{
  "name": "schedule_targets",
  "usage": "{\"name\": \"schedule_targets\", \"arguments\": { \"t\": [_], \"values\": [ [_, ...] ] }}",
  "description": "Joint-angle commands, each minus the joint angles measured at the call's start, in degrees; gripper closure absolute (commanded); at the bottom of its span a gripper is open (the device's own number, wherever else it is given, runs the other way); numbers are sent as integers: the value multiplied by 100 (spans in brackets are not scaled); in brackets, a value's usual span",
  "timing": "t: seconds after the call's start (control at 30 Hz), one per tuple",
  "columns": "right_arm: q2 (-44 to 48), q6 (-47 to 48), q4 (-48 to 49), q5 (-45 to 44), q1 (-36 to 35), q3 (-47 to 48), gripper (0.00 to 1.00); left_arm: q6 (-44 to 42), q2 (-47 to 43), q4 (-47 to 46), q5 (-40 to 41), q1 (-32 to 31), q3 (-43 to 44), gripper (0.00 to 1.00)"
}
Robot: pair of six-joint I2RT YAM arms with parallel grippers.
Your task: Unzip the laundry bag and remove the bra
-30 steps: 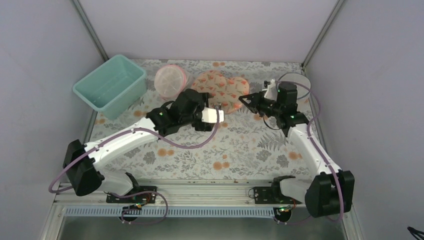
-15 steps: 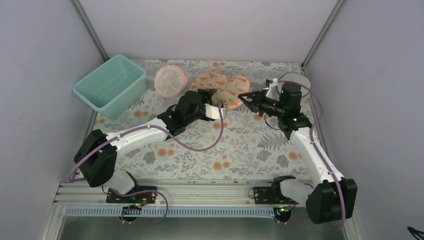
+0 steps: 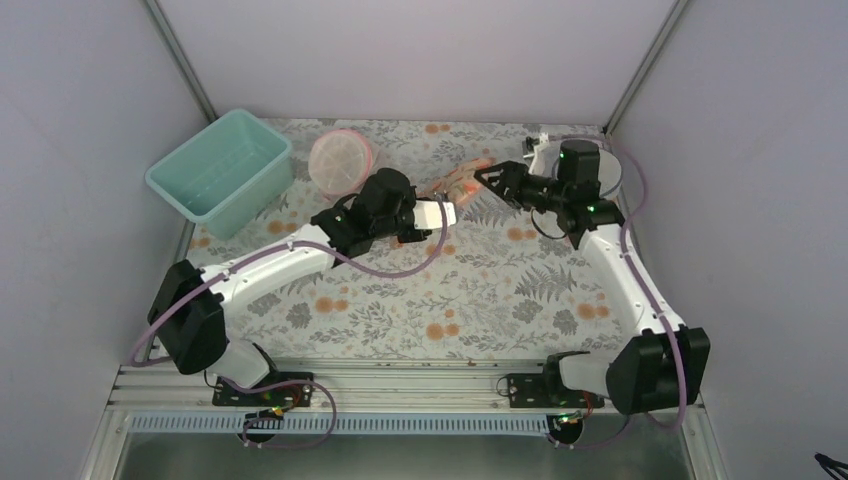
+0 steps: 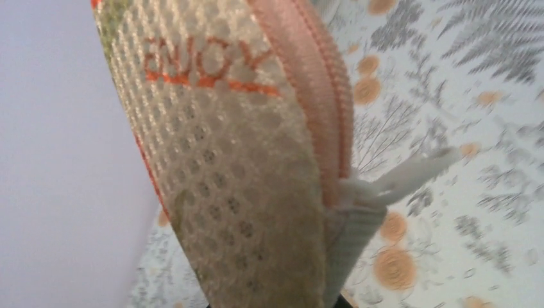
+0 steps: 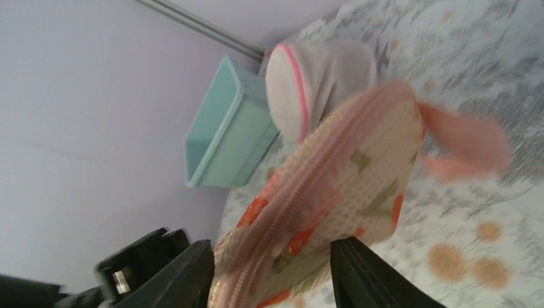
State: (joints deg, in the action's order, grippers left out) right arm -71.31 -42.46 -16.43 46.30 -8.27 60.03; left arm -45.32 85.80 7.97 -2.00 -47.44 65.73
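Right now the laundry bag [image 3: 458, 186] is up off the worktop [image 3: 480, 300], turned on its edge between the two sets of fingers. The right fingers [image 5: 356, 273] stand on either side of the bag's near end. Its padded mesh fills the gap between them, but they are opening, not clamped on it. From those fingers the bag runs away and upward. Its pink zip [image 5: 301, 199] lies along the upper edge, and the teeth look joined over the stretch that shows. A blurred pink loop [image 5: 462, 144] sticks out from the end farthest from the fingers. Beyond that end lies the white mesh pod [image 5: 301, 77] with a pink rim, and past it the teal tub [image 5: 224, 135], both well apart from the fingers.

The left fingers [image 3: 443, 201] come at the bag from the side opposite the right ones. The fabric hides them from above and the bag fills the left wrist camera, but they are almost together, closed on the bag. In that close view the mesh with its orange lettering [image 4: 212, 64] rises straight up from the bottom edge. The slider's white pull [image 4: 410, 170] sticks out to the right of the zip, over the worktop's flower print.
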Motion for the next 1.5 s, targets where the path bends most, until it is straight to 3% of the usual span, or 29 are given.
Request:
{"name": "schedule_targets", "arguments": {
  "t": [0.0, 0.17, 0.3, 0.37, 0.5, 0.7, 0.93, 1.3, 1.47],
  "values": [
    [14, 1804, -1081, -1133, -123, 718, 47, 1811, -255, 982, -648, -56, 672, 98],
    [526, 2511, -1105, -1632, -366, 738, 31, 3430, -415, 1558, -780, 1, 649, 98],
    [857, 3080, -1133, -1209, -377, 777, 25, 4144, -494, 1653, -1394, 207, 635, 98],
    [1033, 3366, -1037, -778, -388, 754, 29, 4183, -545, 1635, -1549, 218, 625, 98],
    [1580, 3619, -238, -377, -731, -62, 48, 4041, -601, 1602, -1553, 248, 584, 98],
    [2067, 4167, 673, -809, -1680, -883, 49, 4022, -589, 1503, -1657, 270, 554, 98],
    [1774, 4852, 822, -2246, -2632, -910, 50, 3998, -484, 1467, -1731, 265, 669, 98],
    [1619, 5158, 835, -3146, -2795, -974, 61, 4013, -442, 1421, -1820, 262, 678, 98],
    [1543, 5157, 827, -3035, -2805, -1033, 69, 4001, -451, 1413, -1836, 262, 651, 98]
  ]
}}
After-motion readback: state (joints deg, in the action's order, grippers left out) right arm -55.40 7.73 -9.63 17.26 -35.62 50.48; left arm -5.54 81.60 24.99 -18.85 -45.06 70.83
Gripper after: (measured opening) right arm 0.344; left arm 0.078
